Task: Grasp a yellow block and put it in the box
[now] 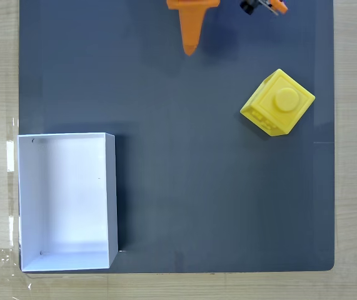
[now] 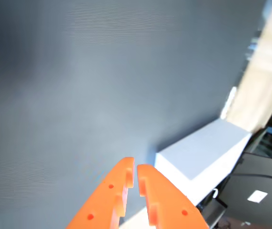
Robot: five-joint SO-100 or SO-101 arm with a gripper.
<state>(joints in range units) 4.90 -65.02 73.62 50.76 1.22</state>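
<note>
The yellow block sits alone on the dark grey mat, toward the right side of the fixed view and in the upper half. Nothing touches it. Its round stud faces up at the camera, and the whole cube is turned so that one corner points toward the top of the picture and another toward the left; its edges run on the diagonal rather than square with the mat. Being a cube, it has no real long axis to speak of; the embossed sides I can see face down and to the left.

The box lies well apart from it, at the lower left of the fixed view, open side up and with nothing inside. Its long sides run top to bottom in that picture. In the wrist view one white corner of it shows just beyond the fingertips.

The gripper comes in from the top edge of the fixed view, left of the block and clear of it. In the wrist view the two orange fingers stand almost together, only a thin slit between the tips, and they hold nothing.

So by my reckoning the task has barely begun: the block is not yet grasped. Everything is left: reach, open, grip, carry across, drop.
</note>
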